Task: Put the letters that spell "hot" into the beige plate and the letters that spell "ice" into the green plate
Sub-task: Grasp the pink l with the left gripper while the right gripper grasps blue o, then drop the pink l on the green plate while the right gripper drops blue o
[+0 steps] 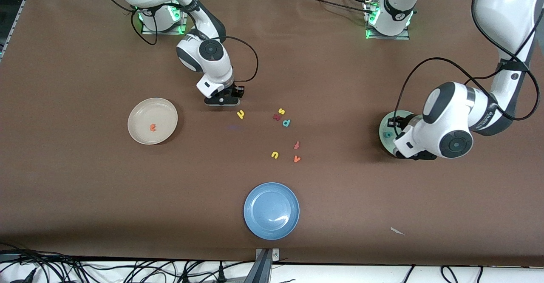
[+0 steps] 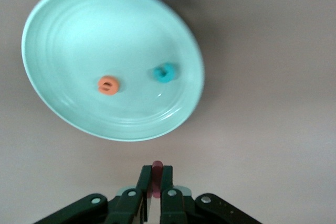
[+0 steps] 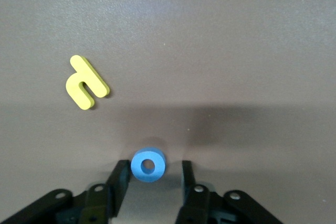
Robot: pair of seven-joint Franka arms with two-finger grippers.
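Two grippers busy: your left gripper (image 2: 155, 178) was clamped tight on the dark red "i" (image 2: 156, 170), hanging just beside the green plate (image 2: 63, 35), which held the orange "e" (image 2: 108, 85) and teal "c" (image 2: 165, 72). Your right gripper (image 3: 152, 174) stood part-open around the blue "o" (image 3: 148, 164), near the yellow "h" (image 3: 85, 83). The beige plate (image 1: 140, 111) held the orange "t" (image 1: 152, 127).

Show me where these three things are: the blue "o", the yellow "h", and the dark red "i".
blue "o" (image 3: 148, 165): right wrist view, on the ring's foam edge.
yellow "h" (image 3: 85, 83): right wrist view, on the middle of the letter.
dark red "i" (image 2: 156, 165): left wrist view, on its tip above the left claw.
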